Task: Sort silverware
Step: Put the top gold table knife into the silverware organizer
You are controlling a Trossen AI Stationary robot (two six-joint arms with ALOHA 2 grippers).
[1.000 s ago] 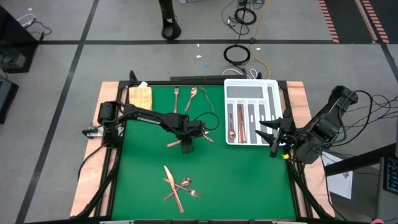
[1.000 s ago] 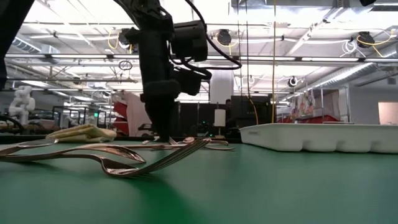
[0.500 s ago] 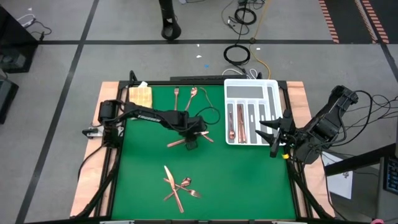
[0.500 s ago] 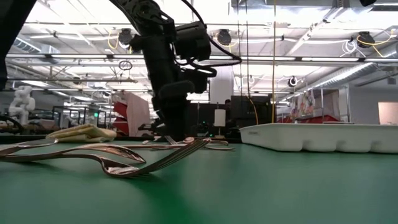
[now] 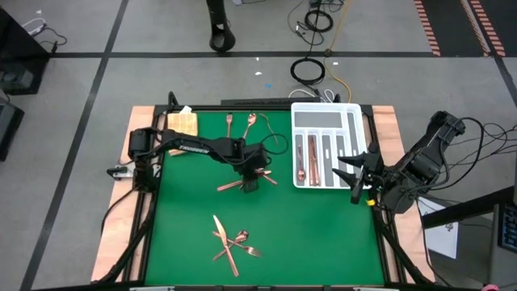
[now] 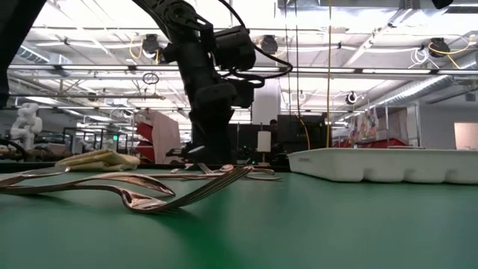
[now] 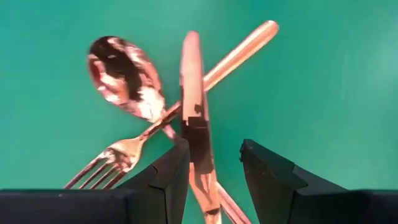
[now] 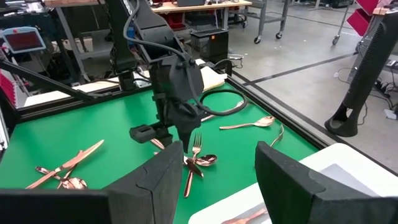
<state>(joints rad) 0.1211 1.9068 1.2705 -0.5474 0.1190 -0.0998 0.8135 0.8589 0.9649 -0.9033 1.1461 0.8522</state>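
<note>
Near the table's centre, the left gripper (image 7: 210, 163) hangs over crossed silverware, fingers parted around a knife (image 7: 194, 99).

Seen from above, a small pile lies beneath the gripper: the copper knife overlies a fork (image 7: 180, 112) and a spoon (image 7: 124, 76), all glossy rose-gold on the green mat (image 5: 315, 234). Another cluster (image 5: 230, 241) rests toward six o'clock; more pieces sit in the white tray (image 5: 349, 121) at three o'clock. Beside the tray, the right gripper (image 5: 353, 174) waits with fingers spread, holding nothing.
</note>
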